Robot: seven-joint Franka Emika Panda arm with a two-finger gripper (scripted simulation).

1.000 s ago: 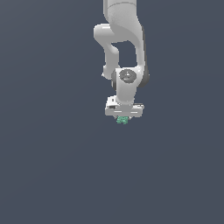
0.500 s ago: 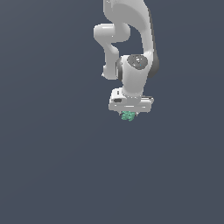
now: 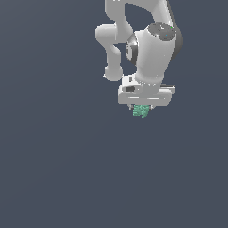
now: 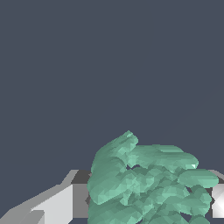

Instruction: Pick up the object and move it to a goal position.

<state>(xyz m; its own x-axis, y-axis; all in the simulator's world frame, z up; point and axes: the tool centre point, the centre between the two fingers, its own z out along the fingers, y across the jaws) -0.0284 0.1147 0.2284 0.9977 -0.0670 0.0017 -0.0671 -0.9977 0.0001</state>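
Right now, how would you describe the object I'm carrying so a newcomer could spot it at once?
Find the big white robot arm in the exterior view and follow it down to its claw. The small lumpy clump poking out beneath it is the object, the only teal-green thing against the plain dark grey background.

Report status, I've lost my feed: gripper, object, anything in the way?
Gripper shut on the teal object. Object held at the fingers, beneath the white hand. Nothing visible around it in either view.
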